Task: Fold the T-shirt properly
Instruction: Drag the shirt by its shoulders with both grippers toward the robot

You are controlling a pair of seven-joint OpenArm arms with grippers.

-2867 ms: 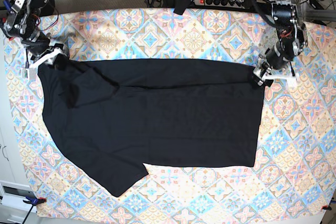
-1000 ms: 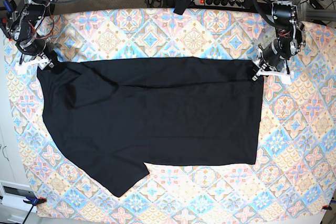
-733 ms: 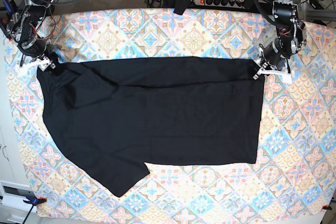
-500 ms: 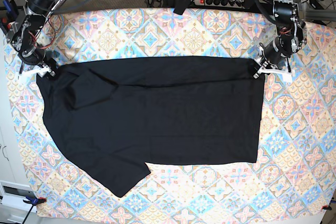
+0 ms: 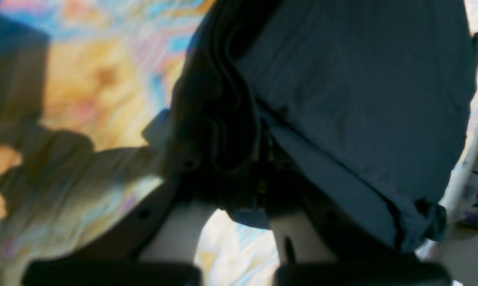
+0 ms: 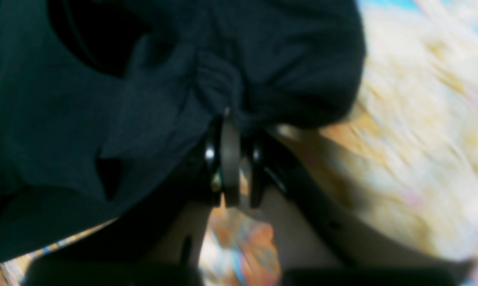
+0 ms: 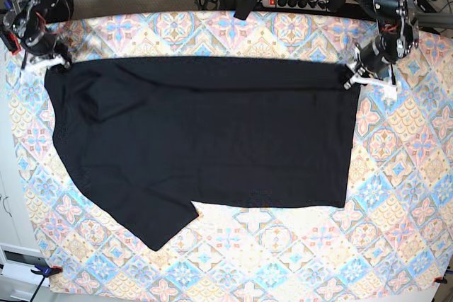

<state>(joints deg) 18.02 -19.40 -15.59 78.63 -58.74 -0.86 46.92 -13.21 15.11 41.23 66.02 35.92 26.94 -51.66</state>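
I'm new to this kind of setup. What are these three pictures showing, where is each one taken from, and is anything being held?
A two-armed robot works over a table with a patterned cloth. The base view looks down from above; the other two come from cameras on each wrist, close up and blurry. A black T-shirt lies spread out. The left gripper is shut on one far corner of it, on that view's right. The right gripper is shut on the other far corner. The wrist views show dark fabric bunched between the fingers.

T-shirt (image 7: 205,139) covers table middle; patterned cloth (image 7: 396,196) bare along near, right edges.
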